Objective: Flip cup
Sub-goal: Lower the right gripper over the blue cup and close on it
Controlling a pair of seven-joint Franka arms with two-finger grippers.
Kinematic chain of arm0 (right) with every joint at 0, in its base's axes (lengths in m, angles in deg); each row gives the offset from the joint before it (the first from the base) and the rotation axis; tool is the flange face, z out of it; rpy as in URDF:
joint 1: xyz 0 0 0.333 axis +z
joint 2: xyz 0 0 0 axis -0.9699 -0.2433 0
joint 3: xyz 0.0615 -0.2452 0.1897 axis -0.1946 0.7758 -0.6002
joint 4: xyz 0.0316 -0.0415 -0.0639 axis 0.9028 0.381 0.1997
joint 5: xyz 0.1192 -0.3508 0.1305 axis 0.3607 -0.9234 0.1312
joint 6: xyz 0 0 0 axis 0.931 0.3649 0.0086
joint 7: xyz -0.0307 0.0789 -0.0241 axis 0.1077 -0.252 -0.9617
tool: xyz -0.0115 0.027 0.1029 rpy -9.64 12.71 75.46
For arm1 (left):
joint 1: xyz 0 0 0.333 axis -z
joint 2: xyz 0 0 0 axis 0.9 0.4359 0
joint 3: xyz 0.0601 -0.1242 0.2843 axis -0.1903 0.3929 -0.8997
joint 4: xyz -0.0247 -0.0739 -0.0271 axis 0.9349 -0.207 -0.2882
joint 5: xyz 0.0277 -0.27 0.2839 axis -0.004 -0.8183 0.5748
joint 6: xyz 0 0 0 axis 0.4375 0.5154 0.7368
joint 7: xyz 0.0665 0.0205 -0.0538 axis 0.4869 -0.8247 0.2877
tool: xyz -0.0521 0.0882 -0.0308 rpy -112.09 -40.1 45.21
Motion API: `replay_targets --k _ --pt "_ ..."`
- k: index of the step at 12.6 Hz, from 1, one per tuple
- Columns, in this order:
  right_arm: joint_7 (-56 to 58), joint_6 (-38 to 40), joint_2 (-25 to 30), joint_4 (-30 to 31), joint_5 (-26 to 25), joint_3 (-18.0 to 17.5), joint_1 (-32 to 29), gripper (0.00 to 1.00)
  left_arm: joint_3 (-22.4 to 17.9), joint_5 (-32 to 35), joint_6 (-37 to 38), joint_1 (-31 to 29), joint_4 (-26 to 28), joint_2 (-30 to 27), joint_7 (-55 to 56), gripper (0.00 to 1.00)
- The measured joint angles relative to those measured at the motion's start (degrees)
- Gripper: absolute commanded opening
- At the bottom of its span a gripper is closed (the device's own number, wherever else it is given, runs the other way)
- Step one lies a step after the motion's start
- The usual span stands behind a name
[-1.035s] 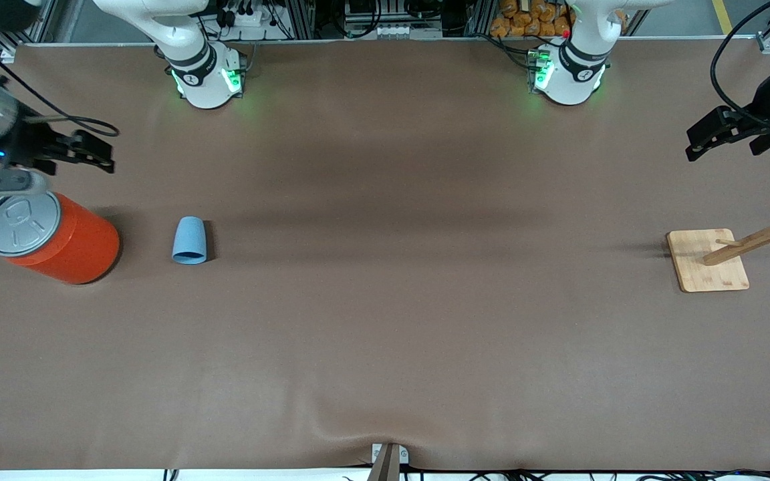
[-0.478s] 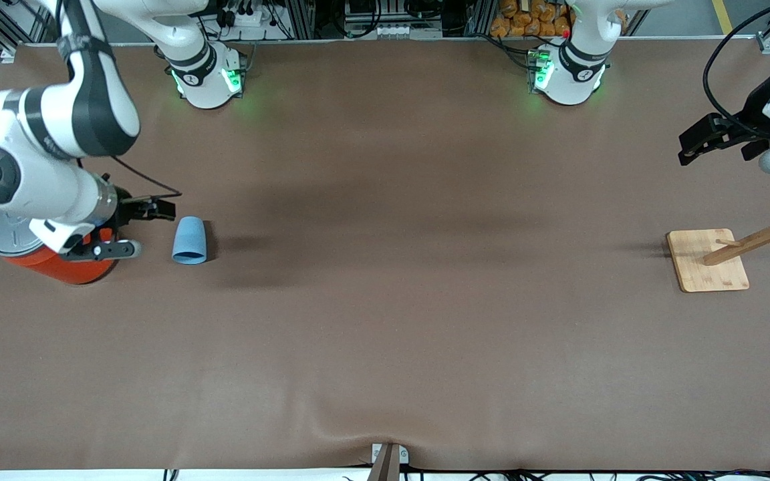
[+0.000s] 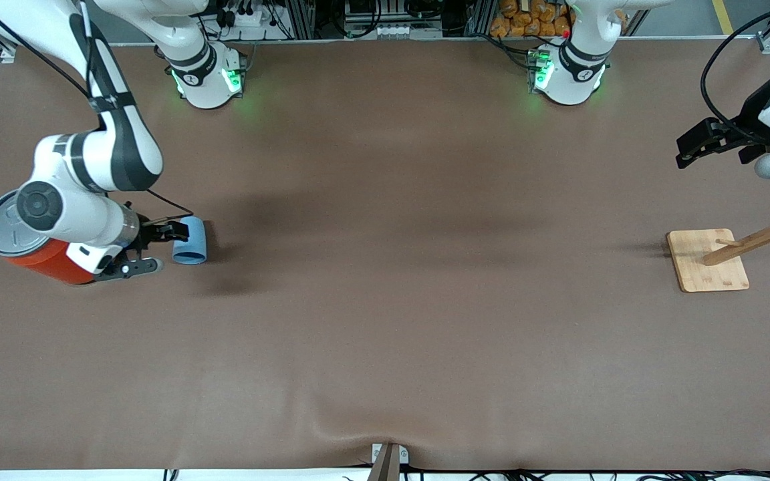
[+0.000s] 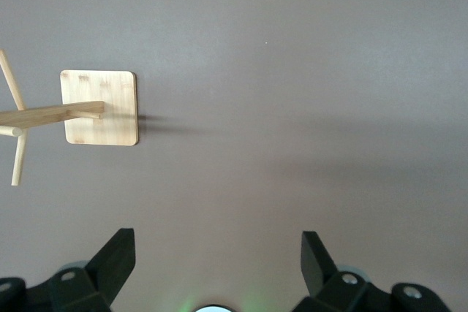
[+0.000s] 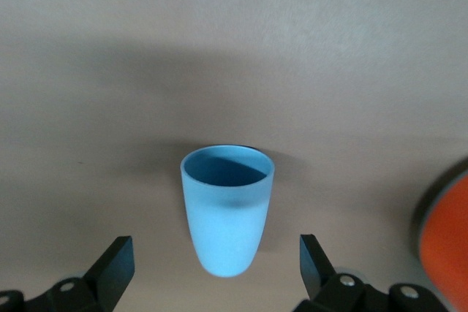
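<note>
One orange can (image 3: 37, 257) beside cup (image 3: 191, 248).

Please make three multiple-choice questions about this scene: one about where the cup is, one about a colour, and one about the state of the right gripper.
1. Where is the cup?
A. Beside the orange can
B. On the wooden rack's base
C. In the left gripper

2. What colour is the can's body?
A. Green
B. Orange
C. White

3. How is the right gripper?
A. Shut on the cup
B. Shut on the can
C. Open, next to the cup

Key:
1 A: the cup lies on its side on the table near the can, far from the wooden rack and the left gripper.
2 B: the can's side is plainly orange.
3 C: in the right wrist view the fingers stand apart either side of the cup, not touching it.
</note>
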Motion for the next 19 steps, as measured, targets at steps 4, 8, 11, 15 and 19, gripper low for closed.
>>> replay_targets --k 4,8,11,15,19 --pt "0.03 -9.20 -1.44 6.67 0.00 0.01 0.00 1.00 0.00 0.00 0.00 -0.01 0.01 0.12 0.00 1.00" --pt "0.04 -12.59 -2.81 8.28 0.00 0.04 -0.07 1.00 -0.02 0.00 0.00 -0.07 0.02 0.12 0.00 1.00" --pt "0.04 -16.00 -4.94 9.16 0.00 0.07 -0.11 0.60 -0.04 0.00 0.00 -0.11 0.02 0.13 0.00 1.00" --pt "0.55 -16.37 -5.36 9.08 0.00 0.00 -0.08 0.00 -0.04 0.00 0.00 -0.12 0.22 0.16 0.00 1.00" --pt "2.49 -9.90 -5.23 2.33 0.00 -1.01 4.06 0.00 -0.05 0.00 -0.17 -0.13 1.07 0.46 0.00 1.00"
